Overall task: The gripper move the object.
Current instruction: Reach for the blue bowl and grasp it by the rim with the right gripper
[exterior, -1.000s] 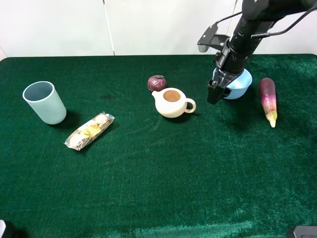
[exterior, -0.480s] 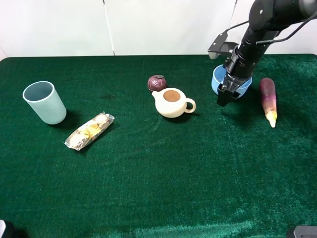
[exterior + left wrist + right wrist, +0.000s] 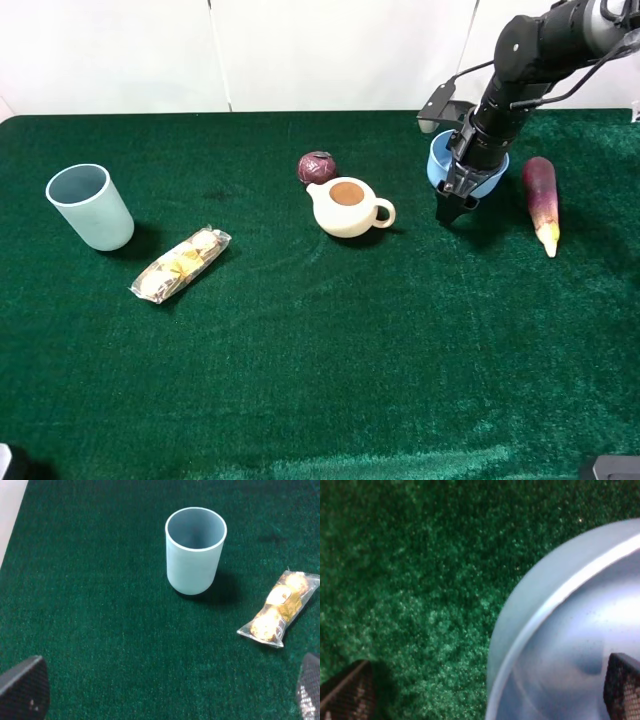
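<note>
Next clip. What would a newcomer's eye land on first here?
The black right gripper, jaws open, straddles the wall of the light blue bowl at the far right of the green cloth. A purple eggplant lies beside it; a cream teapot sits mid-table, a pale cup far left.

Bright even light, soft shadows; bowl [image 3: 560, 605] blurred at right wrist.

No writing, label, brand, number or sign can be read anywhere; the candy packet [image 3: 181, 264] shows no legible print.
</note>
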### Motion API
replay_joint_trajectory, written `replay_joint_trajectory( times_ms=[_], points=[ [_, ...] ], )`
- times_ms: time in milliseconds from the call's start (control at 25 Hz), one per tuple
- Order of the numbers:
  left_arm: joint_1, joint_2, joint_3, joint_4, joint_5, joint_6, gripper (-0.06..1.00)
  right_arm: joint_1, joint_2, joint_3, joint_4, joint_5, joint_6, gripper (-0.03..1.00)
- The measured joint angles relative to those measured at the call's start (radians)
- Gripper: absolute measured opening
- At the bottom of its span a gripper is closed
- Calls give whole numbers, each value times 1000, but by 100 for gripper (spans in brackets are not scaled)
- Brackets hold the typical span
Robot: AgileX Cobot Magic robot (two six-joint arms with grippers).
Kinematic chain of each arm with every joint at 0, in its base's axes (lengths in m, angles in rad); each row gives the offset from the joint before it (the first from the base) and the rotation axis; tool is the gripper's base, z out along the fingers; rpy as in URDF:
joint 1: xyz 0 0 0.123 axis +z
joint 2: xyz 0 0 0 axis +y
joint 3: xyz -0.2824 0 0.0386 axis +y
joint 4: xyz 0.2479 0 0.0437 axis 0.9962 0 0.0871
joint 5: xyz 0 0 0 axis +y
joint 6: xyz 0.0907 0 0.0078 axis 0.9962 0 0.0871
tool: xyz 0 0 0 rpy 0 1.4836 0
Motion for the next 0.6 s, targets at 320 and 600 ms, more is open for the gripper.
replay_joint_trajectory(
  times_ms=[320, 600],
  points=[
    [0, 0, 0, 0, 0, 0, 99, 0, 0, 0, 13, 15, 0, 58],
    [0, 0, 0, 0, 0, 0, 99, 0, 0, 0, 13, 15, 0, 20]
  ],
)
